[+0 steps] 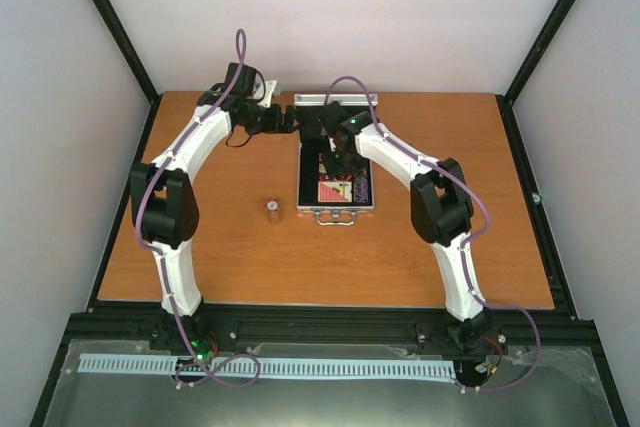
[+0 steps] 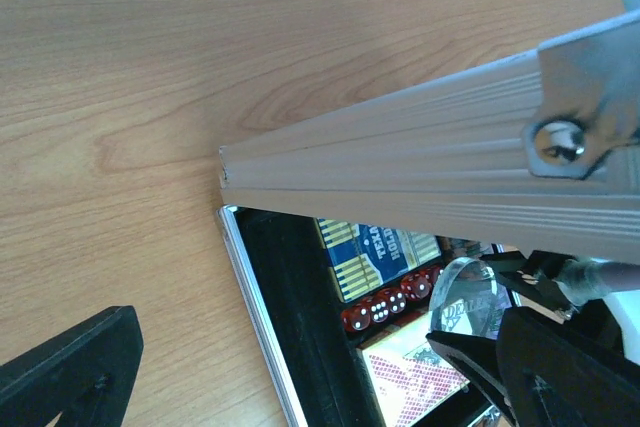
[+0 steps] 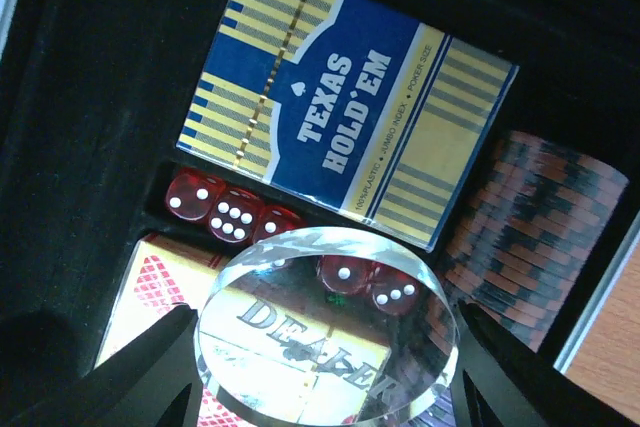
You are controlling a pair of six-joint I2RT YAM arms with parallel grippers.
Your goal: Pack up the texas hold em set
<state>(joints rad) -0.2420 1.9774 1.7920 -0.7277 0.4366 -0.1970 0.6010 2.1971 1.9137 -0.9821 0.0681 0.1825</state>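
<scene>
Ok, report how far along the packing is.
Done: blue deck, red dice and a chip stack sit in the case. In hand: the right end effector grips the dealer disc above them. Remaining: a small stack on the table, lid open.

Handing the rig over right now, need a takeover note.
Right tool: shut on the clear round dealer disc, over the open silver aluminium case.
Left tool: at the case's raised ribbed lid; grip unclear.
Done, in case: blue card deck, red card deck, red dice, orange-black chip row.
To do: set disc in, fetch small round stack from wooden table, close lid.
</scene>
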